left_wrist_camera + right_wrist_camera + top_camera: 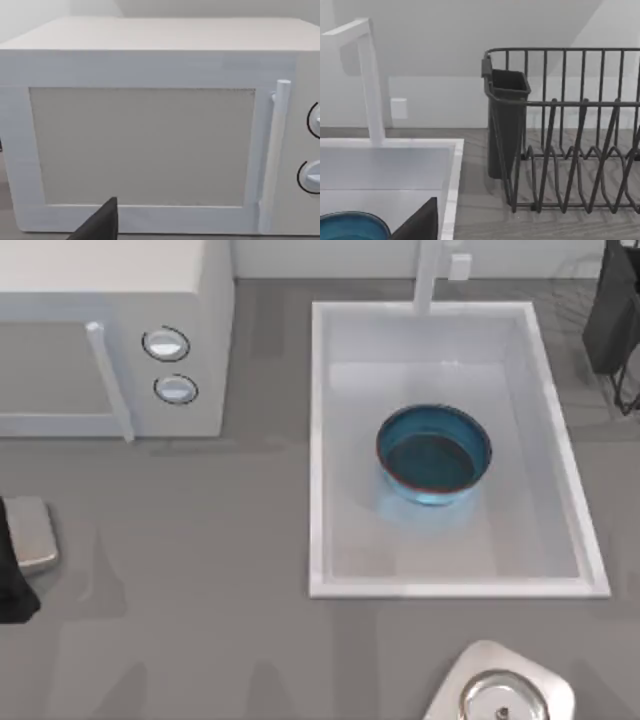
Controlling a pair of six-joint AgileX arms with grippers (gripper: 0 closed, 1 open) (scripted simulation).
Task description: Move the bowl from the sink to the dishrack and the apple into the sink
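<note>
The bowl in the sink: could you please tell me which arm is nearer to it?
Right. The right arm sits just outside the sink's front rim, below the bowl; the left arm is at the table's left edge, facing the microwave.

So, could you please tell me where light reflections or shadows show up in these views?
Top view: a pale blue glow on the sink floor beside the bowl. Right wrist view: the dishrack throws striped shadows on the counter. Left wrist view: the microwave is evenly lit, without glare.

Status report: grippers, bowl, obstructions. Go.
Left gripper facing microwave, right gripper near sink edge. Bowl sits in sink, ungrasped. Dishrack beside sink.
</note>
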